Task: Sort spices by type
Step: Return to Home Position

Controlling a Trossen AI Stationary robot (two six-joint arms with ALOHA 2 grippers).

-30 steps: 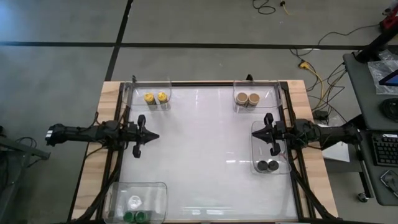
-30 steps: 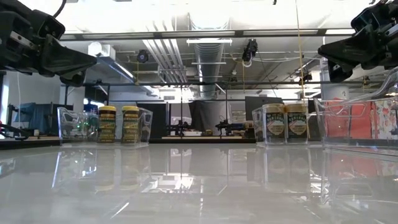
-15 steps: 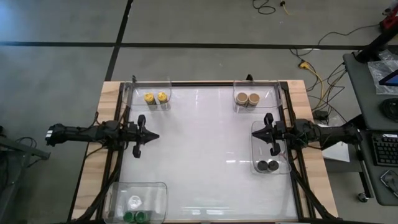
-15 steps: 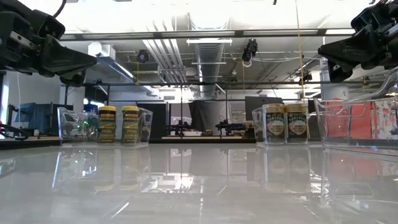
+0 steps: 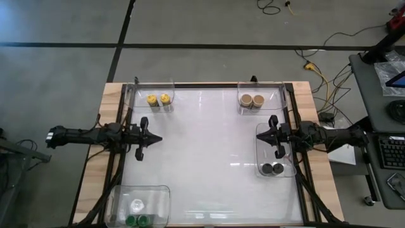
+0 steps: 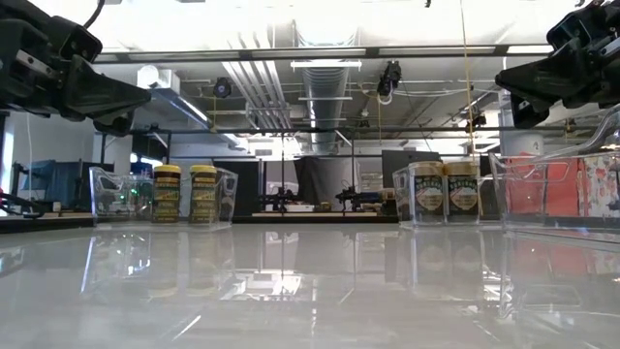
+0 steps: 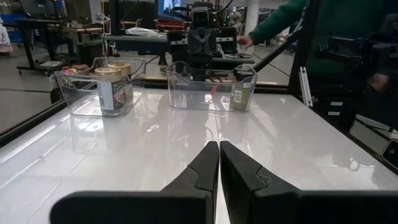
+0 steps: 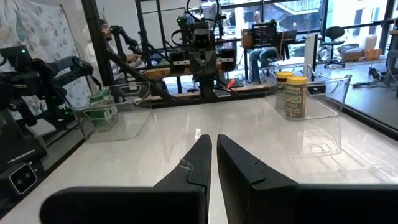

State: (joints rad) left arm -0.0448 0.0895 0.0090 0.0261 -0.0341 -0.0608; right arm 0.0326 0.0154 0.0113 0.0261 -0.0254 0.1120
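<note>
Sorting looks finished: yellow-lidded jars [image 5: 158,99], tan-lidded jars [image 5: 251,100], black-lidded jars [image 5: 273,168] and green-lidded jars [image 5: 139,220] sit by type in separate trays [image 5: 135,95] on the desk [image 5: 209,164]; left arm [image 5: 95,134] and right arm [image 5: 329,134] hover at its sides, jaws clenched, empty.

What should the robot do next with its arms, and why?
Probably nothing more than rest. The yellow jars, tan jars, black jars and green jars each sit paired, apart from the other kinds. The left pincer and right pincer are shut and empty at the table's sides.
</note>
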